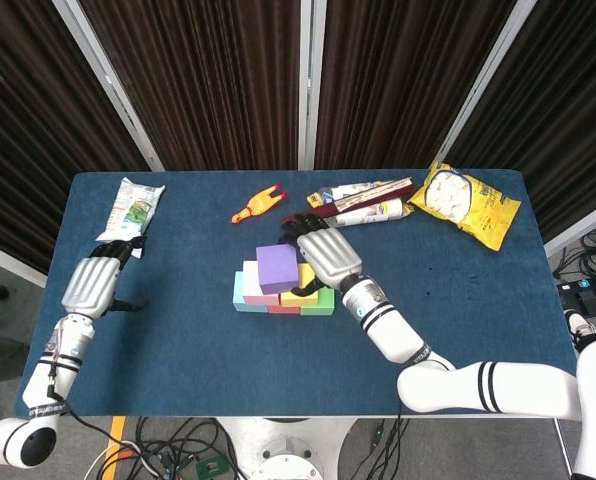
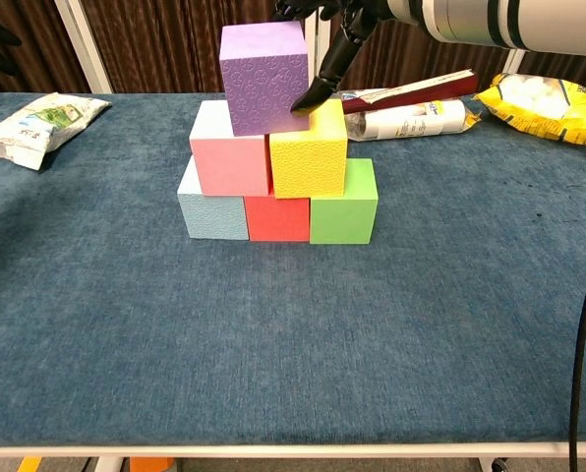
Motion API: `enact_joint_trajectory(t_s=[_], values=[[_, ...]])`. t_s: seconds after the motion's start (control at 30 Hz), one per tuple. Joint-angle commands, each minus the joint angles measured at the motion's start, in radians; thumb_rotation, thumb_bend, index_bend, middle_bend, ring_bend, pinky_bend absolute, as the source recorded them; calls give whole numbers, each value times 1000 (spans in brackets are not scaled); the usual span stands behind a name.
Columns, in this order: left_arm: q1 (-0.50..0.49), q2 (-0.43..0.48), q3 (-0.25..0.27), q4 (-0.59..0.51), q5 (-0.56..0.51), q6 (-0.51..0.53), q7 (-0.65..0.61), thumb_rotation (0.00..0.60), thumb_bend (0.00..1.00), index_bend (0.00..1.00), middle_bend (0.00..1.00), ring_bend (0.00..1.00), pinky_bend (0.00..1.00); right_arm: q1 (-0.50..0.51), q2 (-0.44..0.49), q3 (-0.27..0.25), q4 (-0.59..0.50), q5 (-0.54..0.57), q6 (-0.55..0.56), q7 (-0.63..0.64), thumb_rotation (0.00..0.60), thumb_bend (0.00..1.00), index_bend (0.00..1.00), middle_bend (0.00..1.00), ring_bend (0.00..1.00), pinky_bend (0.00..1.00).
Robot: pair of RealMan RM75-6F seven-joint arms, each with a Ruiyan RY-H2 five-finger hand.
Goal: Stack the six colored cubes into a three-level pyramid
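Note:
The six cubes stand as a pyramid at the table's middle. The light blue (image 2: 211, 208), red (image 2: 277, 217) and green cube (image 2: 343, 203) form the base, and the pink (image 2: 230, 149) and yellow cube (image 2: 308, 150) sit above them. The purple cube (image 2: 263, 78) (image 1: 277, 268) is on top, turned slightly. My right hand (image 1: 328, 256) hovers just right of the top, fingers spread. One dark fingertip (image 2: 307, 97) touches the purple cube's lower right side. My left hand (image 1: 94, 282) rests open near the table's left edge, far from the cubes.
A white-green snack packet (image 1: 134, 204) lies at the back left and a yellow rubber chicken (image 1: 257, 205) behind the pyramid. A white tube and a dark red box (image 2: 411, 106) lie behind my right hand. A yellow bag (image 1: 464, 205) sits at the back right.

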Motion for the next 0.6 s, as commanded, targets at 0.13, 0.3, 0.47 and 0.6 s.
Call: enact_joint_trajectory(t_s=[0.13, 0.3, 0.47, 0.6], values=[[-1, -2, -1, 3, 3, -3, -4, 600, 43, 136, 197, 131, 193, -5, -22, 5, 4, -2, 35, -5, 600, 51, 393, 161, 0, 0], [1, 2, -1, -1, 3, -2, -4, 600, 43, 137, 189, 114, 193, -16, -19, 9, -13, -6, 57, -6, 600, 56, 400, 161, 0, 0], [-2, 0, -1, -5, 7, -4, 0, 600, 43, 136, 184, 109, 193, -30, -14, 5, -44, -14, 89, -19, 600, 54, 400, 161, 0, 0], [-4, 0, -1, -5, 6, -7, 2, 600, 43, 136, 184, 109, 193, -43, -22, 3, -54, -19, 106, -18, 600, 54, 399, 161, 0, 0]])
